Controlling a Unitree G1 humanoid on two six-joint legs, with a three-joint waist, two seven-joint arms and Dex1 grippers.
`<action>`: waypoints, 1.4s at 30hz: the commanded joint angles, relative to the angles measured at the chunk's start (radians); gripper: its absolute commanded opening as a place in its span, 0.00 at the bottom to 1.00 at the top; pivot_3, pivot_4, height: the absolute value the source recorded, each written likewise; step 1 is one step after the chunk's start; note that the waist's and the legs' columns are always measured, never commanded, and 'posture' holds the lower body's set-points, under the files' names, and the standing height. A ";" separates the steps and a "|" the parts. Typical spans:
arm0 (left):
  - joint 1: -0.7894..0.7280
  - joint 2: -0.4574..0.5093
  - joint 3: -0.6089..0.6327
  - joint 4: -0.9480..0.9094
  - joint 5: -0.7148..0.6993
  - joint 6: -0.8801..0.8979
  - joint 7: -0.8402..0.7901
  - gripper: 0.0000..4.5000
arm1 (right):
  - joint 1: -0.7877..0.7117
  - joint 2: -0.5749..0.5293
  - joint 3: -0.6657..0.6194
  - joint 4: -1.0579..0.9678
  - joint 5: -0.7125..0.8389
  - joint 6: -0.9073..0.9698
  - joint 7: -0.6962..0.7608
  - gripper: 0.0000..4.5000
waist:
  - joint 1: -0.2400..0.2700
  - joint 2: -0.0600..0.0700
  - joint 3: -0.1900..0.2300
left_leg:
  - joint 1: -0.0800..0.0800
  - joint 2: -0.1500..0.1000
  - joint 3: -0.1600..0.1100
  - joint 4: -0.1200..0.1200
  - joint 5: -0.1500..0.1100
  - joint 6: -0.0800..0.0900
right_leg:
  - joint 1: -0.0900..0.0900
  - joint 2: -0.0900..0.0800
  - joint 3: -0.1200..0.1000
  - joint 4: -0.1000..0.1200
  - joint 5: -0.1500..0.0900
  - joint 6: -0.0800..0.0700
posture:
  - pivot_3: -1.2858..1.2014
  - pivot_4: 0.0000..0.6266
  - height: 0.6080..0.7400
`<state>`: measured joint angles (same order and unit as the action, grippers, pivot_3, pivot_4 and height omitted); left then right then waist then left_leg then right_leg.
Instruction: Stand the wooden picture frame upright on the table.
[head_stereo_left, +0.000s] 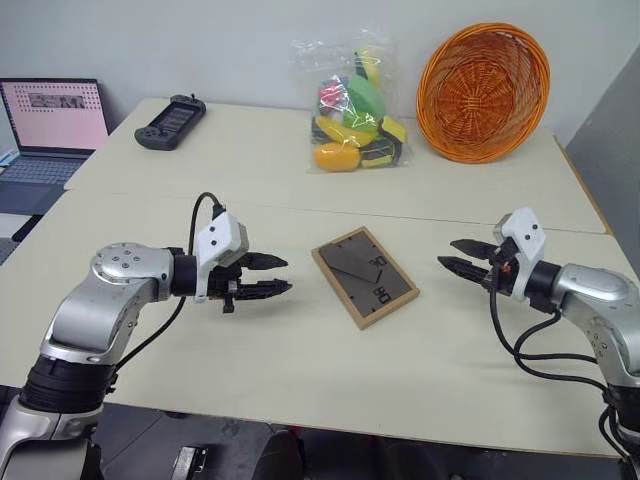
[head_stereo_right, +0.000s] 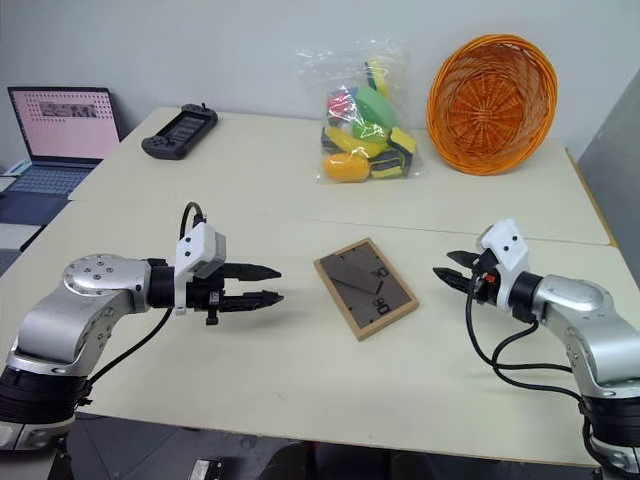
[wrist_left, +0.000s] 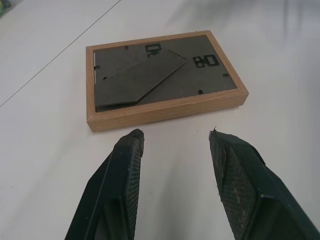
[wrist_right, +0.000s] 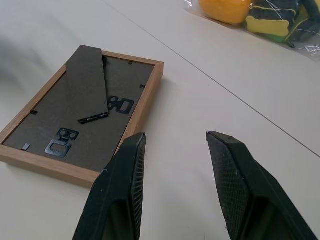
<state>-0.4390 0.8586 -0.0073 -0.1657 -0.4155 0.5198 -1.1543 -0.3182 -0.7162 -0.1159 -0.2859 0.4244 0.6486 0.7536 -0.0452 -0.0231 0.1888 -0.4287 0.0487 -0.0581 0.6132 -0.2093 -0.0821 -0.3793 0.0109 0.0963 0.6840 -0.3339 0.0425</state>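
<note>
The wooden picture frame (head_stereo_left: 364, 276) lies flat on the table (head_stereo_left: 300, 370), its dark grey back panel up and its fold-out stand lying against the panel. My left gripper (head_stereo_left: 283, 275) hovers to the frame's left, pointing at it, open and empty; the left wrist view has its fingers (wrist_left: 122, 185) just short of the frame (wrist_left: 165, 80). On the frame's right, my right gripper (head_stereo_left: 448, 255) points at it from a short way off, also open with nothing between its fingers (wrist_right: 120, 185). The frame (wrist_right: 80, 110) is untouched by both.
At the back of the table stand a clear bag of colourful toys (head_stereo_left: 356, 110) and an orange wicker basket (head_stereo_left: 483, 92) leaning on the wall. A black game controller (head_stereo_left: 170, 122) lies back left, a laptop (head_stereo_left: 50, 125) to the left of it. A seam (head_stereo_left: 330, 212) crosses the tabletop behind the frame.
</note>
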 joint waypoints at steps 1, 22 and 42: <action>-0.023 -0.008 0.026 -0.018 0.004 -0.016 0.033 0.50 | -0.008 0.008 -0.037 -0.028 0.025 0.013 -0.023 0.45 | 0.000 0.000 0.000 | 0.000 0.000 0.000 0.000 0.000 0.000 | 0.000 0.000 0.000 0.000 0.000 0.000 | 0.52 0.24 1.00; -0.041 -0.018 0.011 0.001 0.028 -0.028 0.063 0.50 | 0.005 -0.010 -0.016 -0.030 0.016 0.002 -0.032 0.45 | 0.003 0.000 0.000 | 0.000 0.000 -0.001 0.014 0.000 0.001 | 0.000 0.001 0.000 0.014 0.001 0.002 | 0.52 0.24 1.00; -0.013 -0.079 -0.123 0.090 0.199 -0.147 0.108 0.50 | -0.031 0.057 0.091 0.040 -0.114 -0.085 -0.093 0.45 | 0.003 0.000 0.000 | 0.000 0.000 -0.001 0.015 0.000 0.001 | 0.000 0.001 0.001 0.015 0.001 0.002 | 0.52 0.24 1.00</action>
<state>-0.4378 0.7853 -0.1251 -0.0809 -0.2405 0.4069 -1.0569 -0.3276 -0.6585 -0.0149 -0.2195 0.3151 0.5834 0.6679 -0.0423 -0.0230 0.1887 -0.4286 0.0485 -0.0592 0.6281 -0.2088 -0.0811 -0.3791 0.0121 0.0969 0.6986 -0.3328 0.0442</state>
